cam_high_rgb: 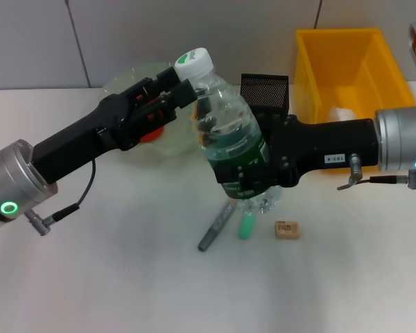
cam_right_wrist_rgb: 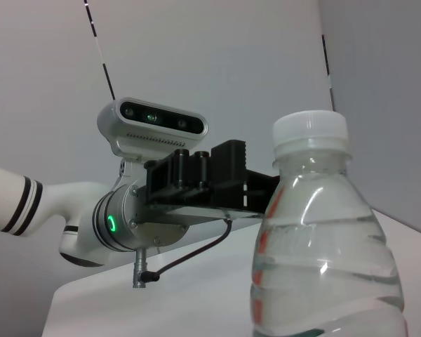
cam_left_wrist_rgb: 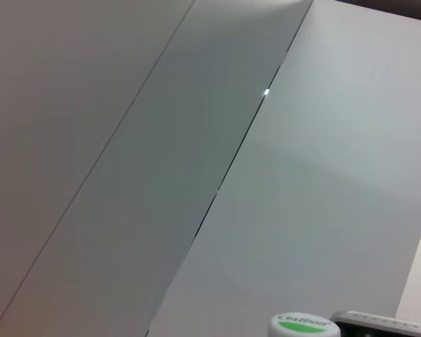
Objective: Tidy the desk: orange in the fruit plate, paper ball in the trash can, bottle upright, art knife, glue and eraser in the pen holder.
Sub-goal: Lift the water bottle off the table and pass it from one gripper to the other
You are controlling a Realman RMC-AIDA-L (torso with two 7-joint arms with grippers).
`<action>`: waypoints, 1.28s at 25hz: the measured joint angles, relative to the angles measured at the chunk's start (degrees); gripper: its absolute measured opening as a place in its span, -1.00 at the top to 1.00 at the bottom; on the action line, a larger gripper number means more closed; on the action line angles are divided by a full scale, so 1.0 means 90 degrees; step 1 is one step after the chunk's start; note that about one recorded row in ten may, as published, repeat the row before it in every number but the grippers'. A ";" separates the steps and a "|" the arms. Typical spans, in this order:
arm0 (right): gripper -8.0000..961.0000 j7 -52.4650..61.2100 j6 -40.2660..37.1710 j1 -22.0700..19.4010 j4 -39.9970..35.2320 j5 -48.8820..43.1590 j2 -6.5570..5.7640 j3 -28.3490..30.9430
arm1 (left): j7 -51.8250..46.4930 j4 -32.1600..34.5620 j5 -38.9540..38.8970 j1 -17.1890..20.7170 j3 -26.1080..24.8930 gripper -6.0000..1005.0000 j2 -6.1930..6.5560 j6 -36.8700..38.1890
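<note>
A clear water bottle (cam_high_rgb: 225, 121) with a white cap and green label leans to the left above the table. My right gripper (cam_high_rgb: 247, 183) is shut on its labelled lower half. My left gripper (cam_high_rgb: 186, 90) is at the bottle's neck, just under the cap. The right wrist view shows the bottle (cam_right_wrist_rgb: 323, 246) close up, with the left gripper (cam_right_wrist_rgb: 264, 194) against its shoulder. The cap (cam_left_wrist_rgb: 303, 326) shows in the left wrist view. The orange (cam_high_rgb: 152, 133) lies in the fruit plate (cam_high_rgb: 132, 78), partly hidden. The grey art knife (cam_high_rgb: 215, 227), green glue (cam_high_rgb: 247, 224) and eraser (cam_high_rgb: 287, 229) lie under the bottle. The paper ball (cam_high_rgb: 342, 112) is in the yellow trash can (cam_high_rgb: 312, 66).
The black mesh pen holder (cam_high_rgb: 265, 87) stands behind the bottle, between the fruit plate and the trash can. Both arms cross the middle of the table. A grey panelled wall is at the back.
</note>
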 joint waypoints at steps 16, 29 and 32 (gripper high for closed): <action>-0.58 -0.0156 0.0027 0.0095 0.0372 0.0007 0.0000 -0.0017 | 0.0268 -0.0228 0.0050 -0.0063 0.0004 -0.42 -0.0008 -0.0085; -0.58 -0.0426 0.0127 0.0004 0.0845 -0.0043 0.0000 -0.0017 | 0.0374 -0.0275 0.0079 0.0100 0.0387 -0.42 0.0002 -0.0384; -0.58 -0.0507 0.0131 -0.0023 0.0968 -0.0052 0.0000 -0.0017 | 0.0376 -0.0326 0.0081 0.0144 0.0427 -0.42 0.0005 -0.0413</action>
